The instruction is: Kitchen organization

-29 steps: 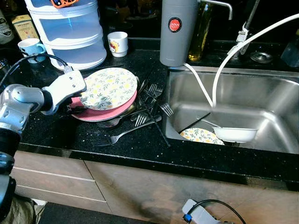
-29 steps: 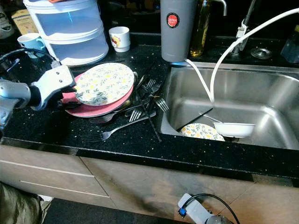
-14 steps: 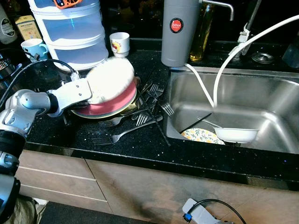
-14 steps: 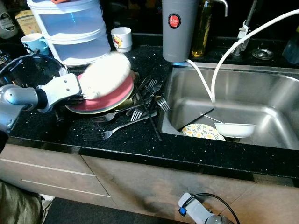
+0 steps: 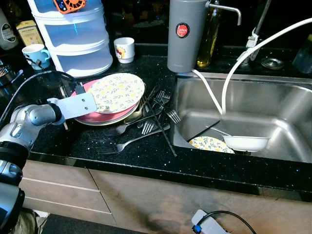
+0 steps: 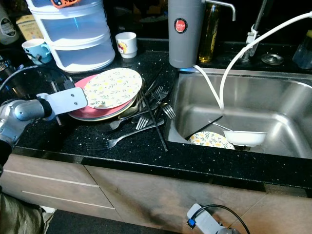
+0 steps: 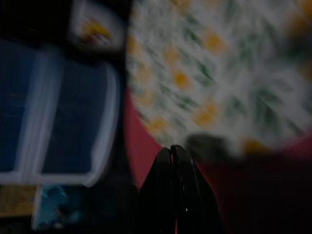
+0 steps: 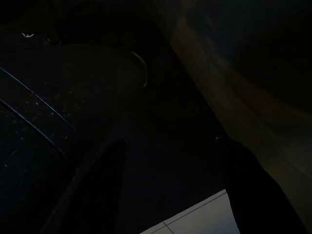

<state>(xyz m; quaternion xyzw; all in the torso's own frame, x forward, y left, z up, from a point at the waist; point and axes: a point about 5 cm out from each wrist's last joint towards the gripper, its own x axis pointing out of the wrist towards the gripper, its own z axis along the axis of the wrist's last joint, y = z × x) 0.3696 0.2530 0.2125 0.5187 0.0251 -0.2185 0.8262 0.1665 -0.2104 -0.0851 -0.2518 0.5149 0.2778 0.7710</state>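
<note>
A floral plate point(image 5: 117, 91) lies on top of a pink plate point(image 5: 114, 116), which rests on further dishes on the black counter point(image 5: 73, 141). My left gripper point(image 5: 93, 104) sits at the near left rim of this stack. In the left wrist view its fingers point(image 7: 171, 156) are pressed together with nothing between them, just short of the floral plate point(image 7: 219, 73). Several forks point(image 5: 146, 127) lie scattered right of the stack. A second floral plate point(image 5: 207, 143) and a white bowl point(image 5: 245, 142) sit in the sink point(image 5: 292, 97). My right arm point(image 5: 207, 225) hangs idle below the counter, its dark fingers point(image 8: 92, 195) apart.
A white stacked container point(image 5: 78, 44), a blue mug point(image 5: 35, 53) and a white cup point(image 5: 124, 49) stand at the back left. A grey canister point(image 5: 185, 34) and an oil bottle point(image 5: 208, 39) stand by the sink. A white hose point(image 5: 243, 53) hangs into the sink. A black cable loops beside my left arm.
The floral plate, held tilted up by my left gripper before, now lies flat on the pink plate. The gripper has let it go and drawn back slightly to the left.
</note>
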